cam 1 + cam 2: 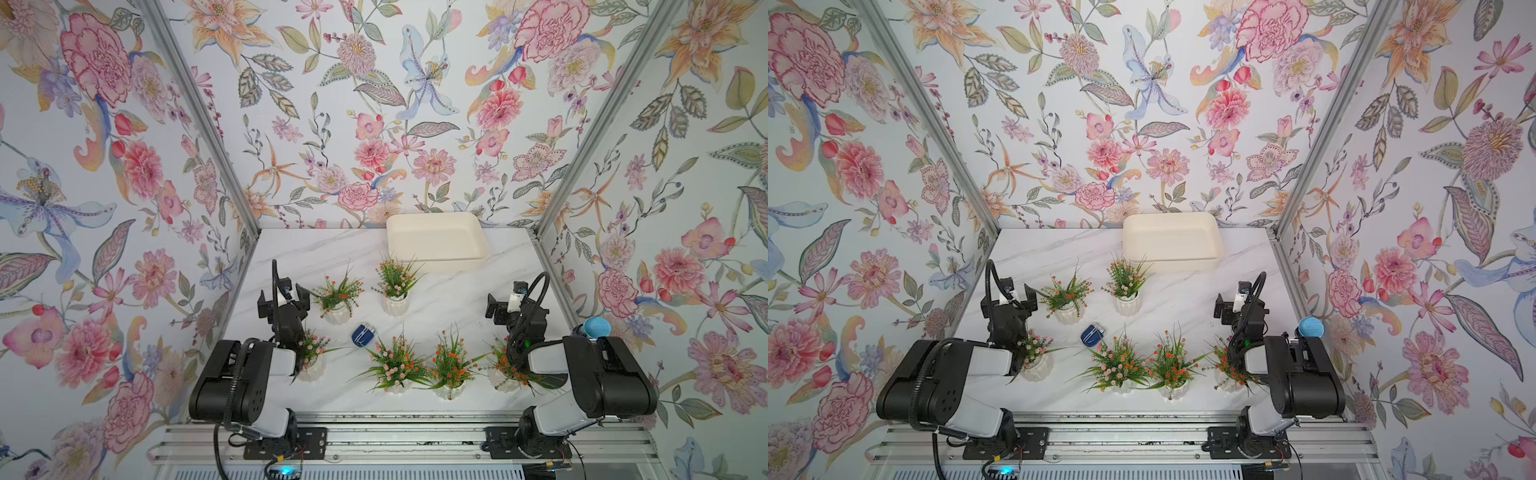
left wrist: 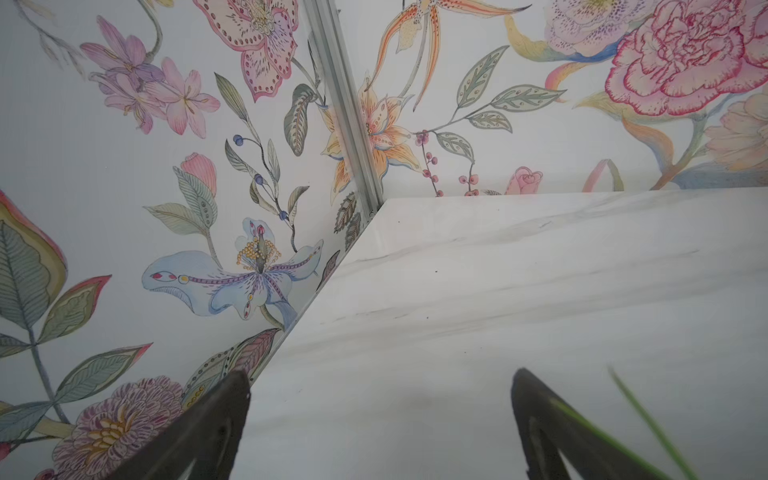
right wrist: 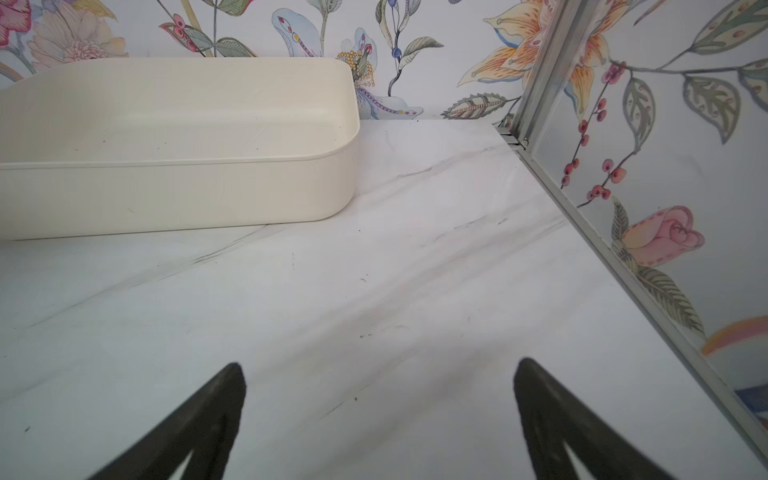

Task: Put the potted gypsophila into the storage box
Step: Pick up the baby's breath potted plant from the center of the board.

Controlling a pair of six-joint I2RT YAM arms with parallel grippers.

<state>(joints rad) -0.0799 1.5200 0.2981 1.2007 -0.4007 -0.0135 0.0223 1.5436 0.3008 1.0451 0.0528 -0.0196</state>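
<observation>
Hiding parts of two of six potted gypsophila (image 1: 395, 286) in small white ribbed pots: left arm (image 1: 241, 374) over near-left pot (image 1: 313, 349), right arm (image 1: 602, 374) over near-right pot (image 1: 503, 370). Blurring, cut by frame edge: green sprig (image 2: 652, 428) beside left gripper (image 2: 380, 380).

Both grippers spread wide, holding nothing, right gripper (image 3: 378, 370) over bare table.

All six pots on table, outside shallow cream-white plastic storage box (image 1: 436, 261) at far edge.

Small dark-blue gadget (image 1: 363, 334) among pots, detail unclear.

White marble-look tabletop (image 1: 449, 299), floral wallpaper walls (image 1: 374, 104), aluminium rail (image 1: 395, 440) in front.

Both arms are folded, elbows raised, left pincer (image 2: 380, 376) and right pincer (image 3: 380, 363) each gaping wide.
</observation>
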